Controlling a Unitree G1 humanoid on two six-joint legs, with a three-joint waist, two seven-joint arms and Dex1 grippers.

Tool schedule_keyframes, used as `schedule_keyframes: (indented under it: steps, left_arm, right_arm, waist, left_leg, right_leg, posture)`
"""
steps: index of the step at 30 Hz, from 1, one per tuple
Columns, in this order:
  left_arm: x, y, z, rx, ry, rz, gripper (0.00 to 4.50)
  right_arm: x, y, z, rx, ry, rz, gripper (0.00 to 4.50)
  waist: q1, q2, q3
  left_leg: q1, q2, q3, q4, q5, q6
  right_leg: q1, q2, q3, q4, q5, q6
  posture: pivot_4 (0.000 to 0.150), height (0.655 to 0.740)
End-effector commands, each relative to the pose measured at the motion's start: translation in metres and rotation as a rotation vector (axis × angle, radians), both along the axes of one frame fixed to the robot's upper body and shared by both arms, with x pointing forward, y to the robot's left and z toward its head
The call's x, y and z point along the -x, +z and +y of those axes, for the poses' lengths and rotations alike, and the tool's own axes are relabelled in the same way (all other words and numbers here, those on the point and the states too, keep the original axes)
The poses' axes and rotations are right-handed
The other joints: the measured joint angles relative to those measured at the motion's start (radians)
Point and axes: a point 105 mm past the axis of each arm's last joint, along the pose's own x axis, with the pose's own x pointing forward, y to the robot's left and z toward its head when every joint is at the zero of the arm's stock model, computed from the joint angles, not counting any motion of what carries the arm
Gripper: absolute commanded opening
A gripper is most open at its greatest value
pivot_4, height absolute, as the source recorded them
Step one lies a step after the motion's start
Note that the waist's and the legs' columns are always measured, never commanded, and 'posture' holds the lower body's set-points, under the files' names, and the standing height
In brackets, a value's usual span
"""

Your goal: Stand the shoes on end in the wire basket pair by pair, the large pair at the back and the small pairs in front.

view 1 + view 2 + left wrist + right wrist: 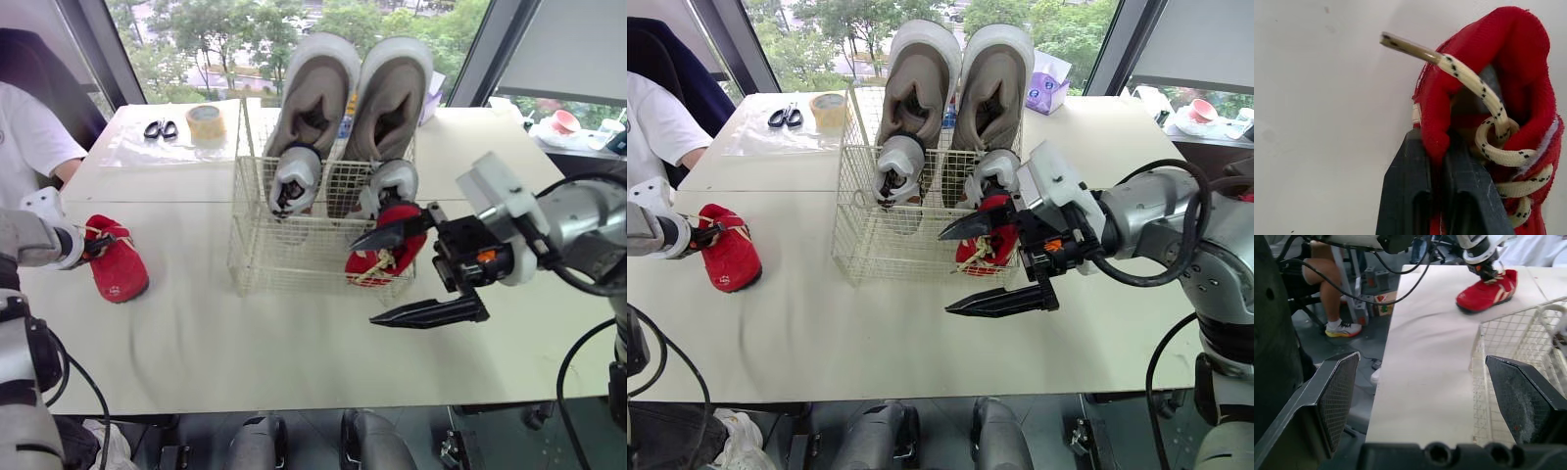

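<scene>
Robot's left gripper (95,245) is clenched on the collar of a small red shoe (118,266), the two black fingers pinching the red fabric just beside a loop of cream speckled lace. The shoe lies on its sole on the white desk (245,343), near the desk's left edge and well apart from the wire basket (284,259). The right gripper (945,274) is spread wide and holds nothing. It hangs at the basket's front right corner, one finger crossing in front of the mesh and the other lower, over bare desk; whether either finger touches the wire cannot be told. Inside the basket, the large grey pair (318,93) stands on end along the back, soles rising well above the rim. The small grey-and-white pair (294,178) stands just in front of it. A second red shoe (372,266) stands at the front right, against the mesh behind the right gripper's upper finger. The basket's front left corner beside that shoe is open room, and the stretch of desk between the basket and the held shoe is bare, as is the desk's front strip. Scissors (161,128) and a roll of tape (206,121) lie at the back left, a purple tissue pack (1048,90) at the back right. A person in a white shirt (29,137) sits off the desk's left edge.
</scene>
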Motion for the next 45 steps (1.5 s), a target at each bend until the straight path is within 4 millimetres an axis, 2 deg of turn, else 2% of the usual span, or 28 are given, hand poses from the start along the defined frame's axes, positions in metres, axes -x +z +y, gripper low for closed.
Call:
schedule_keyframes:
  steps: [1,4,5,8,10,11,13,15,16,17,19,21,22,25,28,32,37,40,45]
  left_arm:
    - [0.001,0.018,0.005,-0.011,-0.003,-0.037,0.04]
    - [-0.003,0.041,0.006,0.009,0.025,-0.123,0.04]
    - [-0.008,0.072,0.004,-0.018,0.024,-0.244,0.04]
    - [-0.011,0.141,-0.013,-0.081,-0.004,-0.518,0.04]
    - [-0.007,0.201,-0.049,-0.13,-0.105,-0.841,0.04]
    - [0.001,0.221,-0.069,-0.115,-0.159,-0.97,0.04]
    - [0.011,0.237,-0.099,-0.042,-0.23,-1.111,0.04]
    - [0.03,0.257,-0.142,-0.097,-0.369,-1.312,0.04]
    - [0.038,0.258,-0.164,-0.105,-0.44,-1.385,0.04]
    - [0.047,0.255,-0.18,-0.191,-0.491,-1.436,0.04]
    - [0.054,0.233,-0.209,-0.304,-0.604,-1.435,0.04]
    - [0.058,0.204,-0.232,-0.25,-0.732,-1.39,0.04]
    - [0.059,0.194,-0.237,-0.229,-0.767,-1.376,0.04]
    - [0.063,0.181,-0.238,-0.187,-0.765,-1.376,0.04]
    - [0.07,0.17,-0.25,-0.182,-0.796,-1.368,0.04]
    - [0.073,0.144,-0.255,-0.159,-0.821,-1.302,0.04]
    - [0.075,0.142,-0.26,-0.132,-0.81,-1.306,0.04]
    - [0.075,0.135,-0.263,-0.183,-0.829,-1.282,0.04]
    - [0.072,0.099,-0.27,-0.302,-0.845,-1.21,0.04]
  right_arm:
    - [0.002,0.005,-0.002,-0.005,-0.006,-0.038,4.5]
    - [-0.002,0.005,-0.005,-0.004,-0.014,-0.039,4.5]
    - [-0.004,0.006,-0.006,-0.003,-0.019,-0.04,4.5]
    - [-0.007,0.01,-0.01,-0.015,-0.027,-0.033,4.5]
    - [-0.008,0.02,-0.012,-0.064,-0.023,-0.013,4.5]
    - [-0.009,0.026,-0.012,-0.095,-0.018,-0.006,4.5]
    - [-0.01,0.034,-0.012,-0.132,-0.017,-0.004,4.5]
    - [-0.012,0.042,-0.01,-0.166,-0.012,-0.002,4.5]
    - [-0.012,0.045,-0.009,-0.176,-0.011,0.002,4.5]
    - [-0.013,0.045,-0.009,-0.171,-0.015,0.005,4.5]
    - [-0.015,0.042,-0.011,-0.147,-0.033,0.011,4.5]
    - [-0.017,0.043,-0.013,-0.14,-0.047,0.029,4.5]
    - [-0.018,0.044,-0.013,-0.143,-0.049,0.038,4.5]
    - [-0.017,0.043,-0.012,-0.124,-0.037,0.051,4.5]
    - [-0.018,0.043,-0.012,-0.116,-0.037,0.057,4.5]
    - [-0.019,0.042,-0.012,-0.12,-0.039,0.066,4.5]
    - [-0.02,0.042,-0.014,-0.121,-0.05,0.072,4.5]
    - [-0.02,0.042,-0.013,-0.127,-0.05,0.074,4.5]
    - [-0.02,0.041,-0.012,-0.134,-0.055,0.079,4.5]
  waist:
    - [0.0,0.0,0.0]
    - [0.0,-0.002,0.001]
    - [0.0,-0.003,0.001]
    - [0.003,-0.01,0.001]
    - [0.005,-0.01,0.001]
    - [0.006,-0.01,0.001]
    - [0.003,-0.01,0.001]
    - [0.0,-0.009,0.001]
    - [-0.002,-0.009,0.001]
    - [-0.003,-0.009,0.001]
    - [-0.004,-0.009,0.001]
    - [-0.002,-0.008,0.001]
    - [-0.002,-0.008,0.001]
    - [0.0,-0.008,0.001]
    - [0.002,-0.008,0.001]
    - [0.001,-0.008,0.001]
    - [0.003,-0.008,0.001]
    - [0.002,-0.008,0.001]
    - [0.002,-0.008,0.001]
  left_leg:
    - [0.0,0.0,0.0,0.0,0.0,0.0]
    - [0.0,0.0,0.0,0.001,-0.001,0.002]
    - [-0.001,0.0,0.0,0.001,-0.001,0.002]
    - [-0.003,0.0,-0.002,0.003,-0.001,0.002]
    - [-0.004,-0.001,-0.003,0.004,0.0,0.0]
    - [-0.004,-0.002,-0.003,0.004,0.0,0.0]
    - [-0.004,-0.004,-0.003,0.004,0.0,0.001]
    - [-0.004,-0.006,-0.003,0.004,0.0,0.001]
    - [-0.004,-0.006,-0.003,0.004,0.0,0.001]
    - [-0.002,-0.005,-0.002,0.003,0.0,0.001]
    - [0.001,-0.004,0.0,0.002,0.001,0.0]
    - [0.003,-0.003,0.001,0.002,0.001,-0.001]
    - [0.003,-0.003,0.001,0.003,0.001,-0.001]
    - [0.004,-0.001,0.0,0.004,-0.001,0.003]
    - [0.004,0.0,-0.001,0.005,-0.001,0.004]
    - [0.004,-0.001,-0.002,0.005,-0.001,0.006]
    - [0.003,-0.001,-0.003,0.007,-0.001,0.006]
    - [0.003,-0.001,-0.003,0.007,-0.002,0.006]
    - [0.004,-0.001,-0.003,0.007,-0.002,0.006]
  right_leg:
    - [0.0,0.0,0.0,0.0,0.0,0.0]
    - [0.0,0.0,0.0,0.0,0.0,0.0]
    - [0.0,0.0,0.0,0.001,0.0,0.0]
    - [-0.001,0.0,-0.001,0.002,0.0,0.0]
    - [-0.002,-0.002,-0.001,0.003,0.0,0.0]
    - [-0.002,-0.004,-0.001,0.003,0.0,0.0]
    - [-0.001,-0.009,0.0,0.003,0.0,0.0]
    - [-0.001,-0.01,0.0,0.003,0.001,0.001]
    - [-0.001,-0.01,0.0,0.003,0.001,0.002]
    - [-0.001,-0.009,0.0,0.004,0.001,0.002]
    - [0.0,-0.006,0.0,0.004,0.001,0.002]
    - [0.001,-0.004,0.0,0.009,0.001,0.002]
    - [0.001,-0.004,0.0,0.009,0.001,0.002]
    - [0.001,-0.001,0.001,0.011,0.001,0.001]
    - [0.001,0.0,0.001,0.011,0.001,0.0]
    - [0.002,0.0,0.001,0.011,0.001,0.0]
    - [0.003,0.0,0.0,0.011,0.001,0.0]
    - [0.003,0.0,0.0,0.011,0.001,0.0]
    - [0.003,0.0,0.0,0.011,0.001,0.0]
  posture:
    - [0.15,0.74]
    - [0.15,0.74]
    - [0.15,0.74]
    - [0.15,0.74]
    - [0.15,0.74]
    - [0.15,0.74]
    - [0.15,0.74]
    - [0.15,0.74]
    - [0.15,0.74]
    - [0.15,0.74]
    - [0.15,0.74]
    - [0.15,0.74]
    - [0.15,0.74]
    - [0.15,0.74]
    - [0.15,0.74]
    - [0.15,0.74]
    - [0.15,0.74]
    - [0.15,0.74]
    - [0.15,0.74]
